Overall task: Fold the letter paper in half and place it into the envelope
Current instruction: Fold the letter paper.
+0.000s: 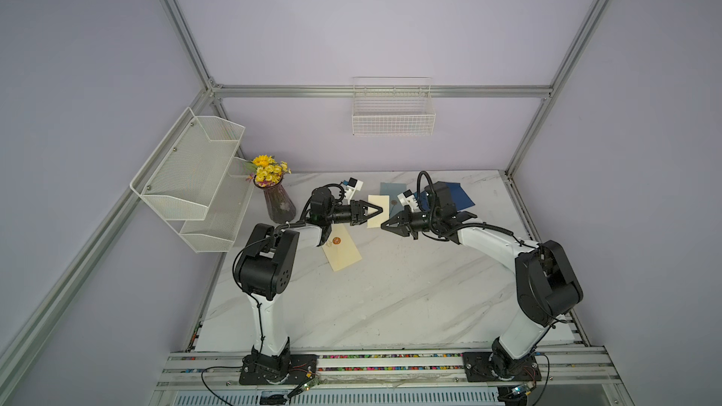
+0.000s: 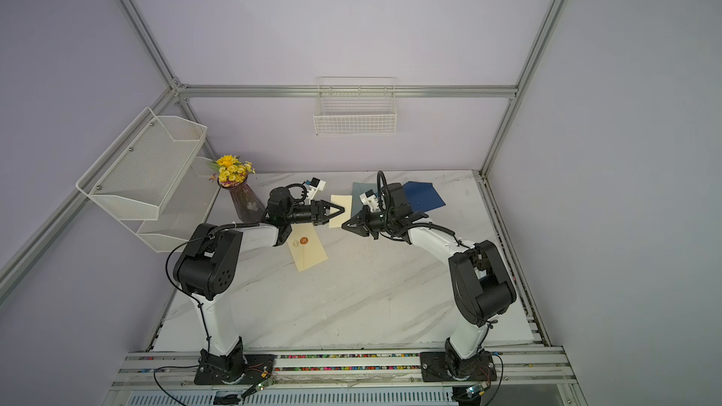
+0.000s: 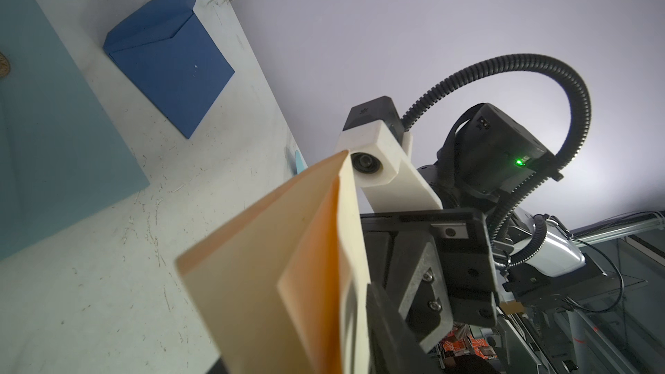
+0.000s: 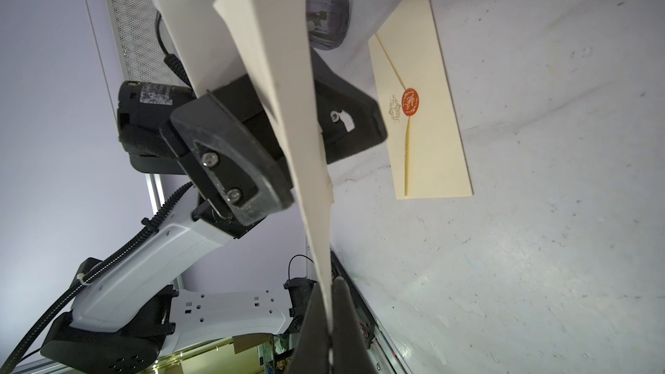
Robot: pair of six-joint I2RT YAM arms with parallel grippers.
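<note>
the marble table (image 1: 390, 298) is lying under everything, with the rail at its near edge carrying both arm bases. a two-tier mesh shelf (image 1: 191, 173) is hanging on the left wall and a wire basket (image 1: 392, 119) on the back wall. the left arm (image 1: 269, 263) is covering one corner of the cream envelope (image 1: 344, 251) in both top views. the right wrist view is showing this envelope whole (image 4: 424, 109), lying flat with its flap closed under an orange wax seal (image 4: 410, 102), so its contents cannot be told. a glass vase (image 1: 279, 205) is holding yellow flowers (image 1: 267, 169) at the back left.

the right arm (image 1: 488, 240) is hiding part of the dark blue envelope (image 1: 463, 195). only the left wrist view is showing it fully (image 3: 169, 62), with its flap standing raised. beside it a pale blue sheet (image 3: 54, 102) is running out of that frame.

the letter paper (image 1: 383, 199), already folded, is hanging in the air above the back of the table, between the two grippers and clear of every envelope. the right gripper (image 4: 329, 293) is pinching its edge, fingers pressed together on it. the left gripper (image 1: 379, 209) is straddling the opposite side of the paper, but whether its jaws are pressing it cannot be told.
</note>
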